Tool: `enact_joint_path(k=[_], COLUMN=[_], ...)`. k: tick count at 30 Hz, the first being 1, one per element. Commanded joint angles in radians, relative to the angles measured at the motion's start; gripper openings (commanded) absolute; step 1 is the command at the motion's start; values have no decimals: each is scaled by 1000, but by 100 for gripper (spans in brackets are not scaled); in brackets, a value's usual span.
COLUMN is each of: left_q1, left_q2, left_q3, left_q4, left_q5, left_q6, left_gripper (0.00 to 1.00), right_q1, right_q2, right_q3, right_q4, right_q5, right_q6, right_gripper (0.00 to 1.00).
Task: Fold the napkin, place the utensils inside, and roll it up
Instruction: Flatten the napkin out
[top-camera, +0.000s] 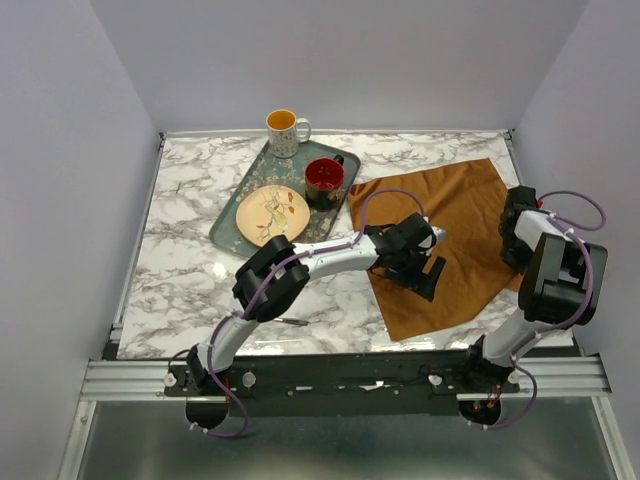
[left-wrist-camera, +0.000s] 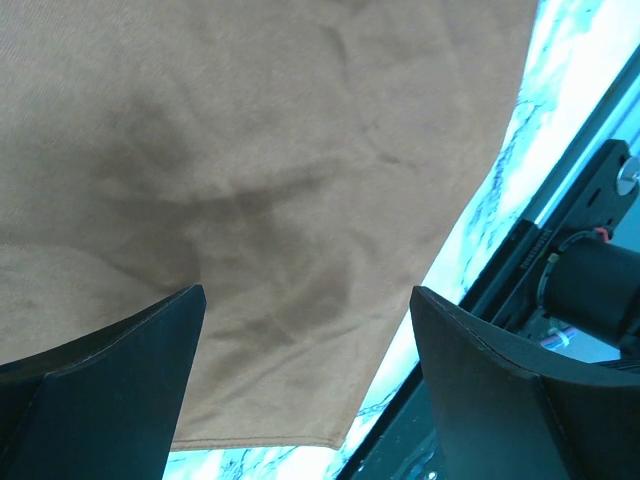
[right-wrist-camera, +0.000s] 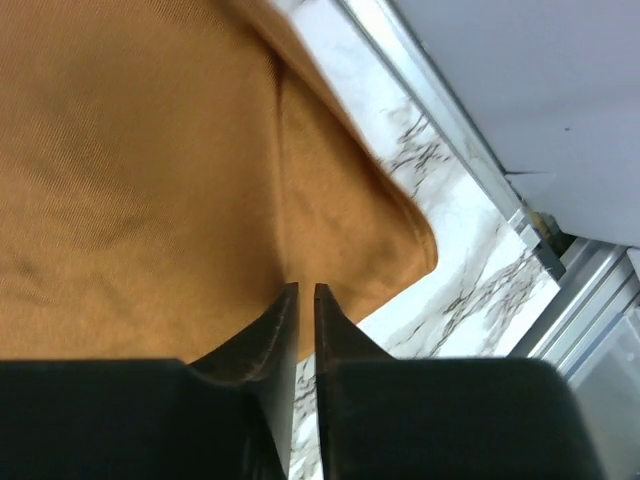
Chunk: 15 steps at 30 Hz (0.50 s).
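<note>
The task is barely getting under way. The napkin (top-camera: 460, 215) is lying spread open on the right half of the marble table (top-camera: 180, 250) as a loose, uneven sheet. No clean fold is showing yet.

The right gripper (right-wrist-camera: 306, 288) is working at the napkin's right edge. Its jaws are standing almost together, and a raised ridge of cloth is running straight into the tips, so it is apparently pinching that edge to start a fold.

The left gripper (left-wrist-camera: 308, 300) is hovering over the napkin's near left part with its jaws standing wide apart. Nothing is sitting between them, and only wrinkled cloth is showing below.

Nothing that is plainly cutlery is lying on the cloth. A slim dark piece, probably one of the utensils (top-camera: 292, 322), is lying on the bare marble well to the left of the napkin, close to the near edge. It is too small to name further. The green tray (top-camera: 236, 208) with its plate (top-camera: 272, 214) and red mug (top-camera: 324, 178) is sitting far left, apart from the work.

Folding, loading the cutlery and rolling are all waiting to be done.
</note>
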<state>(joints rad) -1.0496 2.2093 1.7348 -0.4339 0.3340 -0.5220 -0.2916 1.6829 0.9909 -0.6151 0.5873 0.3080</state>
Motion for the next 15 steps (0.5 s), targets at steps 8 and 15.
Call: enact_joint_path(k=[8, 15], left_q1=[7, 52], left_q2=[3, 27], left_q3=[34, -53], left_q4=[-25, 17], left_q5=[-9, -73], left_q6=[31, -12], left_gripper=[92, 92], right_q1=[-58, -93], right_q2=[83, 116], right_q3=[37, 69], right_q4=[32, -44], right_q5=[37, 123], right_q6=[75, 184], right_gripper=[1, 11])
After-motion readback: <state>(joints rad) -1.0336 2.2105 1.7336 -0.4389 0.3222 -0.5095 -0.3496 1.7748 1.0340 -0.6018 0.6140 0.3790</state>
